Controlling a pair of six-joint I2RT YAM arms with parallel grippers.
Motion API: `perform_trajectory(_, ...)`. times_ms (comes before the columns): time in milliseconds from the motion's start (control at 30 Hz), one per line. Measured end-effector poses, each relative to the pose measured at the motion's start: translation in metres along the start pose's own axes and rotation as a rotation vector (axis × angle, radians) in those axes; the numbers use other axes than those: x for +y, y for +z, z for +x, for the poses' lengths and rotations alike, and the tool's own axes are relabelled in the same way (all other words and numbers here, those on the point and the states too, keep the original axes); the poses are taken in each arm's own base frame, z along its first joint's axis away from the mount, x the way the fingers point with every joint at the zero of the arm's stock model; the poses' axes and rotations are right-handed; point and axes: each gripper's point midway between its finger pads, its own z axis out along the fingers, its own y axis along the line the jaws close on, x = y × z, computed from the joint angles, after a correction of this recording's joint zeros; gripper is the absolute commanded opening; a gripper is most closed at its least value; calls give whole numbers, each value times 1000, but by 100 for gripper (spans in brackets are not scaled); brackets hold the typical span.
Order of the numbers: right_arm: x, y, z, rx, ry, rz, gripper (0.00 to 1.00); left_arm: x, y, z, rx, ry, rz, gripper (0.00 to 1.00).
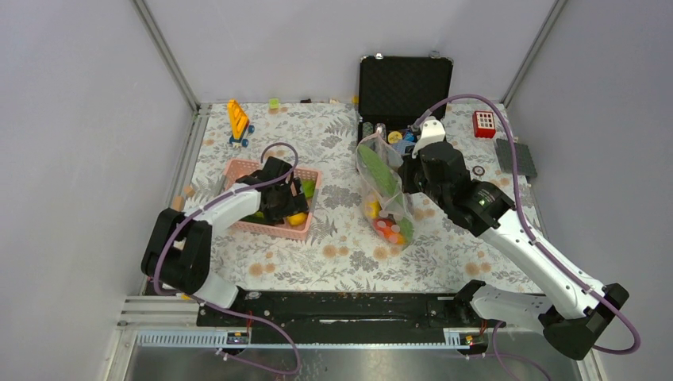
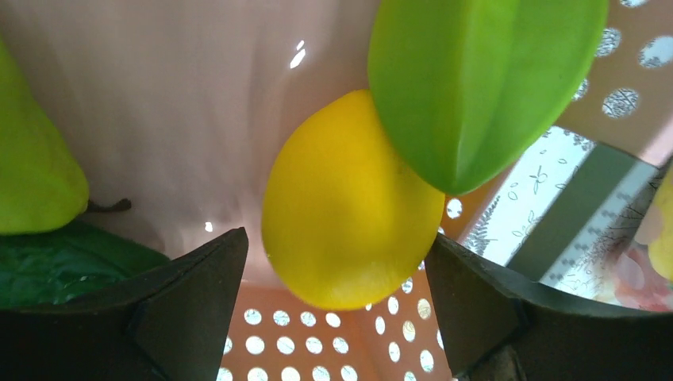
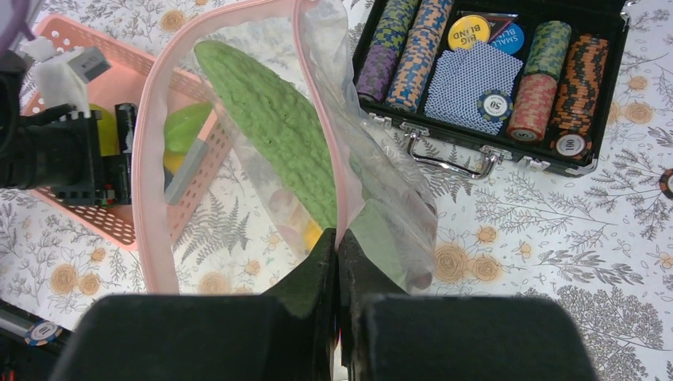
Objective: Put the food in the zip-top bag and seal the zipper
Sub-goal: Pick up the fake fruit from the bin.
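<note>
My left gripper (image 2: 335, 236) is down inside the pink basket (image 2: 317, 341), open, with the yellow citrus (image 2: 349, 206) between its fingers (image 2: 198, 294); a small gap shows on the left side. A smooth green fruit (image 2: 476, 79) leans on the citrus, and a green pear and a smooth dark green vegetable lie at the left. My right gripper (image 3: 339, 242) is shut on the pink zipper (image 3: 147, 175) of the zip-top bag (image 3: 381, 182) and holds its mouth open. The long green cucumber (image 3: 270, 119) stands in the bag. More food (image 1: 387, 228) lies at the bag's bottom.
An open black case (image 3: 492, 71) with poker chips and cards stands right behind the bag. A yellow toy (image 1: 238, 119), a red block (image 1: 484, 123) and a dark grey plate (image 1: 516, 157) lie near the table's back and right edges. The basket (image 1: 238, 168) sits left of the bag (image 1: 385, 198).
</note>
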Motion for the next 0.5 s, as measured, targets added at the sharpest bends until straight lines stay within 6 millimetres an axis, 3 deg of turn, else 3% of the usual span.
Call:
perform_trajectory(167, 1, 0, 1, 3, 0, -5, 0, 1, 14, 5, 43, -3, -13, 65)
perform_trajectory(400, 1, 1, 1, 5, -1, -7, 0, -4, 14, 2, 44, 4, 3, 28)
perform_trajectory(500, 1, 1, 1, 5, -1, -6, 0, -7, 7, -1, 29, 2, 18, 23)
